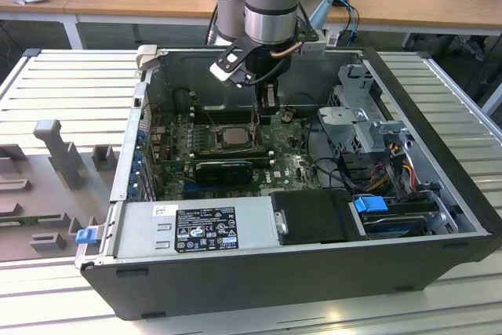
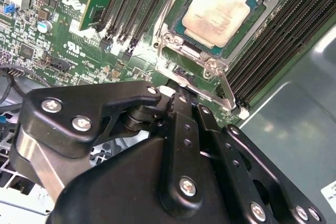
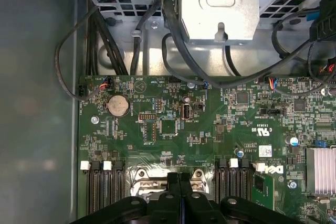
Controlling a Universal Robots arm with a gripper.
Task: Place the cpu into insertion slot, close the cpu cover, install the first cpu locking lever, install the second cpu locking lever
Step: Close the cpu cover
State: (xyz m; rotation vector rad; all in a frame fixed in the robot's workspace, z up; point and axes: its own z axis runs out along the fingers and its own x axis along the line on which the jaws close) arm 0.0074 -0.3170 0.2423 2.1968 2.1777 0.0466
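Note:
The cpu [image 2: 218,10] lies flat in the insertion slot [image 2: 181,74] on the green motherboard, its silver-grey top facing up. The cpu cover [image 2: 185,51] stands open as a silver frame at the socket's edge, and the chip lies uncovered. One silver locking lever [image 2: 227,92] runs along the socket's edge beside the fingers. In the exterior view a thin lever [image 1: 255,119] stands up from the socket by the cpu [image 1: 233,137]. My gripper [image 2: 181,98] hangs just beside the socket, fingers pressed together with nothing seen between them. It also appears from above [image 1: 269,103] and over the board [image 3: 180,178].
Long black memory slots [image 2: 273,45] flank the socket on both sides. A black expansion card [image 1: 223,169] lies in front of the socket. A power supply [image 1: 196,229], a drive cage [image 1: 361,115] and black cables [image 3: 173,51] crowd the case.

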